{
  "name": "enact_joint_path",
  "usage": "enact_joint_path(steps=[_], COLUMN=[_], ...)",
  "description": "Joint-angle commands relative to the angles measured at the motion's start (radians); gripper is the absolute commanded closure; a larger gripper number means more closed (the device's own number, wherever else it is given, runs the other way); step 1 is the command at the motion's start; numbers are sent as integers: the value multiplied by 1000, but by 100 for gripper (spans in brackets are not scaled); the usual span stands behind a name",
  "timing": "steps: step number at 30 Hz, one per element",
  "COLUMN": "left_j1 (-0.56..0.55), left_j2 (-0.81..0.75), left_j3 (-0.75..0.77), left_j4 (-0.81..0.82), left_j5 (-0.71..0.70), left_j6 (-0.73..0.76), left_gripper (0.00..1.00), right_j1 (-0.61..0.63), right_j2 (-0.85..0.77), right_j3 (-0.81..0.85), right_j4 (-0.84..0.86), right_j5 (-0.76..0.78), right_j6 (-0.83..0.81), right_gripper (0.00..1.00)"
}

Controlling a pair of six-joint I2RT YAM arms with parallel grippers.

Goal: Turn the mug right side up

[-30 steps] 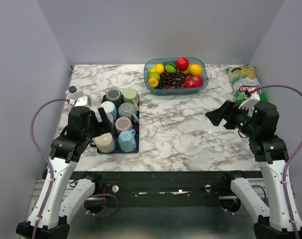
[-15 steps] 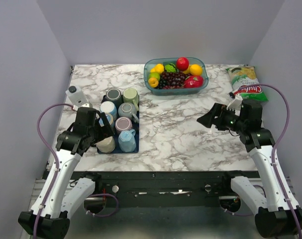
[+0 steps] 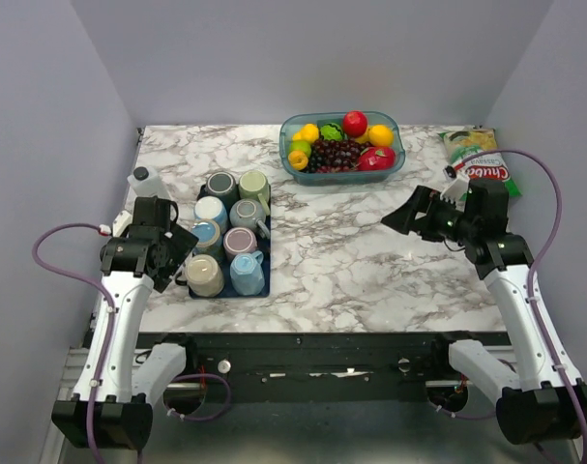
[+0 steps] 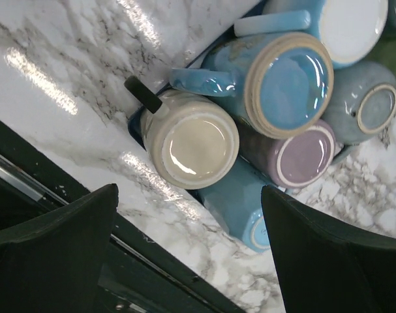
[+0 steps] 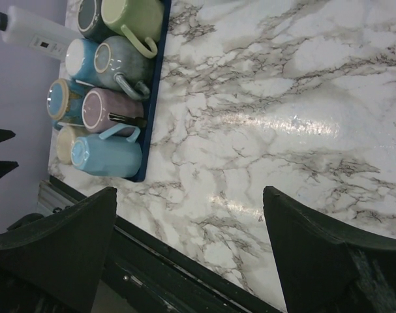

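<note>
My left pincer (image 3: 180,249) hangs wide apart, empty, beside the blue tray (image 5: 154,98), which carries eight mugs; the cream mug (image 4: 191,145) stands base-up at its near corner, just ahead. My right pincer (image 3: 407,217), also apart, hovers over the worktop (image 3: 351,261); the far bowl (image 3: 285,140) holds fruit

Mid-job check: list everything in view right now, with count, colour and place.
mugs: eight, mixed (dark grey, green, white-blue, grey, blue, purple, cream, light blue), packed on the tray
tray: one, dark blue, left part of the table
bowl: one, clear blue, far centre
fruit: several, red, yellow, orange, green, dark grapes, in the bowl
chip bag: one, green, far right corner
bottle: one, white with dark cap, left of the tray
table: one, white marble
left tool: open, at the tray's left edge
right tool: open, over bare marble
</note>
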Motion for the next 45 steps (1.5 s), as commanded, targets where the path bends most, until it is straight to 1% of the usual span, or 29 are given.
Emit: enact_joint_path(steps=[1,2,3,8,9,12,16,22,28,33,34,39,42,43,45], left_j1=[64,64,102,136,142,158,169,185,198,202,204,207,205,207,205], left_j2=[16,16,15,6,6,29,76,119,185,227,231,244,253,257,262], left_j3=[-69,-84,-109,-169,-190,-227,-258,-281,-261,-269,-269,-267,-282,-285,-298], left_j4=[-25,-21,2,64,99,151,199,259,274,303,305,303,303,305,309], left_j5=[-11,-14,-15,-52,-52,-38,-17,-26,-8,52,57,100,127,137,160], left_j6=[-175,-191,-209,-262,-263,-280,-289,-286,-257,-278,-283,-320,-347,-352,-370], left_gripper=[1,3,5,13,15,21,26,29,29,30,32,34,38,42,46], right_j1=[-4,-5,-5,-4,-5,-5,-4,-4,-5,-5,-4,-4,-5,-4,-4], right_j2=[-4,-4,-7,-24,-25,-33,-39,-48,-59,-70,-74,-93,-109,-111,-120], right_j3=[71,78,83,72,69,69,75,80,69,65,65,60,48,46,40], right_j4=[-45,-54,-63,-86,-86,-91,-104,-124,-120,-129,-131,-143,-147,-151,-154], right_j5=[42,49,56,68,68,73,85,117,125,142,149,171,185,189,195], right_j6=[2,-1,-9,-10,-7,-6,-13,-24,-12,-18,-18,-26,-29,-30,-33], right_gripper=[2,2,2,2,2,2,2,2,2,3,3,3,3,2,3])
